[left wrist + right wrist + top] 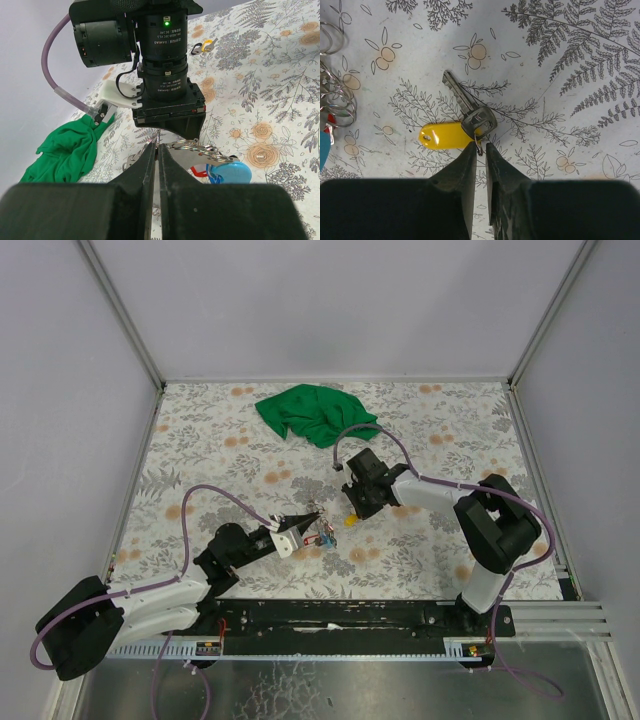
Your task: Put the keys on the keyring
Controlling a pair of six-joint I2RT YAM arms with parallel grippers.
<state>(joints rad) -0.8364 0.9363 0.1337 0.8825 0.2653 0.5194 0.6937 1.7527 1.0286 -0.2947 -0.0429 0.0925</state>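
My left gripper [157, 146] is shut on a thin wire of the keyring [186, 145], whose grey loops run right to the light blue tag [234, 172] and the red tag [197, 172] of the keys. I cannot tell whether the keys are threaded on. In the top view this cluster [321, 534] lies at my left gripper's [318, 514] tip. My right gripper [480, 147] points down at the table, its tips closing around the small wire ring of a dark-headed key [470, 107] with a yellow tag [440, 136]. The keyring's loops [337, 102] show at that view's left edge.
A crumpled green cloth [318, 412] lies at the back middle of the floral table, also in the left wrist view [70, 150]. The right arm's wrist [167, 75] stands close in front of my left fingers. A small dark-and-yellow item [204, 46] lies beyond it.
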